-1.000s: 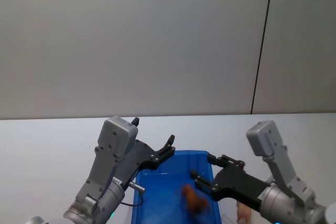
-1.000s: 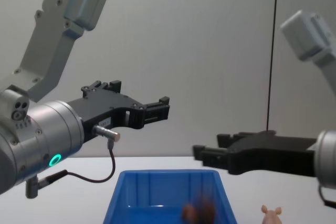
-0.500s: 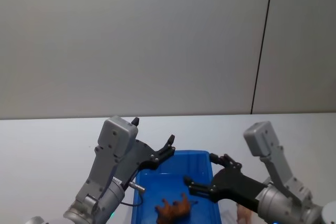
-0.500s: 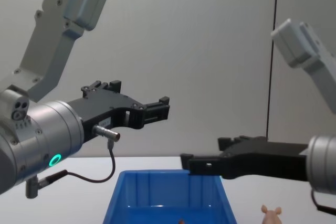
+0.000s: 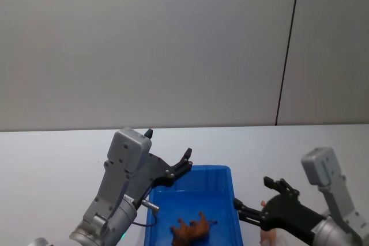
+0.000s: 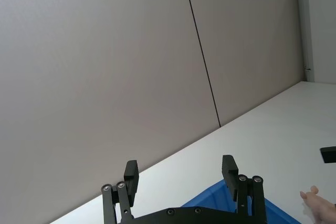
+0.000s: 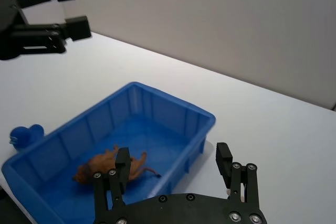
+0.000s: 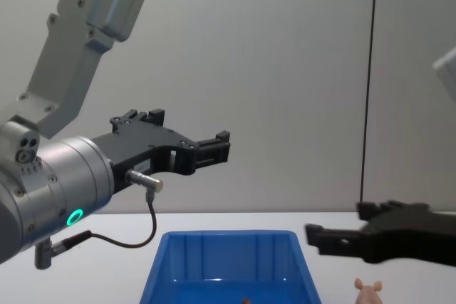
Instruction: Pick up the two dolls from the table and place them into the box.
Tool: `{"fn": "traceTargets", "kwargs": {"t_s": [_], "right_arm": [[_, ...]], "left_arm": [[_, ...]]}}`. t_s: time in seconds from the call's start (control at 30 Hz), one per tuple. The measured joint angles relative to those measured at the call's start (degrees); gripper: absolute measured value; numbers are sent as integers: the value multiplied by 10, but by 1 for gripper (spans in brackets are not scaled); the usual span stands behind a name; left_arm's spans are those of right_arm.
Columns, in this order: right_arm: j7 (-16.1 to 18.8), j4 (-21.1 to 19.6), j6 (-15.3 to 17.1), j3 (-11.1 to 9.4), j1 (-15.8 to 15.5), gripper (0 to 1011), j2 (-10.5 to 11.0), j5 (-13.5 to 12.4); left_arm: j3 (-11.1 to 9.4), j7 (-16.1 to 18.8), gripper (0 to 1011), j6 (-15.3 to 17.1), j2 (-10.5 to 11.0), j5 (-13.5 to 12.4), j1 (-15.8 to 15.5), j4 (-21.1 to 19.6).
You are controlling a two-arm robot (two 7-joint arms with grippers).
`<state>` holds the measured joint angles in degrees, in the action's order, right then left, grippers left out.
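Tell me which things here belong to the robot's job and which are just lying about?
Job: brown doll, inside the blue box; pink doll, on the white table beside it; right gripper, open, near the pink doll.
Lying about: small blue object beside the box, unidentifiable; left gripper, open, idle.

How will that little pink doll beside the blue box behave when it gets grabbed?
Probably very light: the pink doll is tiny next to the box. It seems to stand ears-up on the table, so a sideways nudge might topple it.
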<state>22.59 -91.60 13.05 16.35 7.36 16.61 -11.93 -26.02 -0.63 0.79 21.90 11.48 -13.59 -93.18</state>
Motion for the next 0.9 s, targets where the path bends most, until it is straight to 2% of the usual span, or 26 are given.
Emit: {"fn": "traceTargets", "kwargs": {"t_s": [0.43, 0.9], "right_arm": [[-37, -9, 5, -11, -34, 1001, 23, -16], [-56, 37, 27, -8, -26, 1001, 14, -22]], "left_arm": [[0, 0, 1001, 0, 0, 0, 0, 0], [0, 0, 1001, 0, 0, 0, 0, 0]]}}
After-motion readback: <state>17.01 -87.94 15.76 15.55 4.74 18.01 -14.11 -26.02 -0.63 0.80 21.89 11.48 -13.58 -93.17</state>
